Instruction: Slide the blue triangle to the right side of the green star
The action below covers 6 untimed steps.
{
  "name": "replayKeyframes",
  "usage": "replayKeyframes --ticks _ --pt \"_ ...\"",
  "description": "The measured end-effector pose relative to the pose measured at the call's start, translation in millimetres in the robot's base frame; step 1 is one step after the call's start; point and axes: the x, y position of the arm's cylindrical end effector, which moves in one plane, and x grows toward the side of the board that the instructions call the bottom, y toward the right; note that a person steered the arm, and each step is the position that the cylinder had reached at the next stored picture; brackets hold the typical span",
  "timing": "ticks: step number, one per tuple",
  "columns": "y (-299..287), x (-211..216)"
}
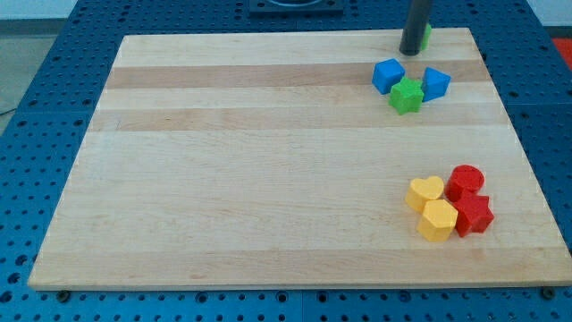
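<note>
the rod has no jaws, only my tip (413, 51) at the board's top edge. below it to the view's right lies the blue triangle (435, 83), touching the green star (406, 96). it looks light, stiff and slippery; push its flat side.

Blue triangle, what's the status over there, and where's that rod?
My tip at the view's top, apart from the cluster. Blue triangle touching green star on its upper right. Blue cube on the star's left; nothing blocking.
</note>
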Motion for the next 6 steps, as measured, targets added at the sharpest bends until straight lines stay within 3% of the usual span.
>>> replayKeyframes --ticks 2,4,6 --pt "47 56" --pt "-1 150" --pt "-29 92"
